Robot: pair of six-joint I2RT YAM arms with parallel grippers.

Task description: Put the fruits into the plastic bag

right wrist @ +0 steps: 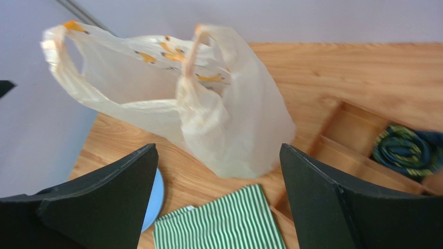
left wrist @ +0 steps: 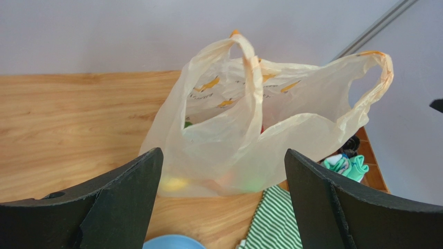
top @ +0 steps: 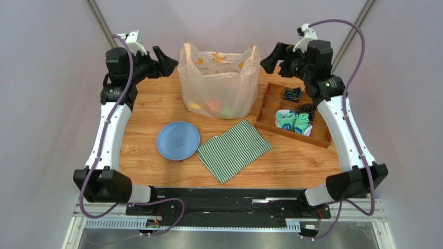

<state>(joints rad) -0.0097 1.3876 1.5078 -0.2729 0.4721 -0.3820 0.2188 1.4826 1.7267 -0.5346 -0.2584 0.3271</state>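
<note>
The plastic bag [top: 219, 83] stands upright at the back middle of the table, handle loops up. It also shows in the left wrist view [left wrist: 260, 129] and the right wrist view [right wrist: 208, 109]. The fruits [top: 213, 107] lie inside it, seen through the plastic only as blurred yellow, red and green patches [left wrist: 208, 182]. My left gripper [top: 167, 59] is open and empty, raised to the left of the bag. My right gripper [top: 269, 58] is open and empty, raised to the right of the bag.
An empty blue plate [top: 178, 140] lies in front of the bag. A green-striped cloth [top: 234, 149] lies to its right. A wooden tray [top: 270, 122] with rolled socks [top: 292, 121] stands at the right.
</note>
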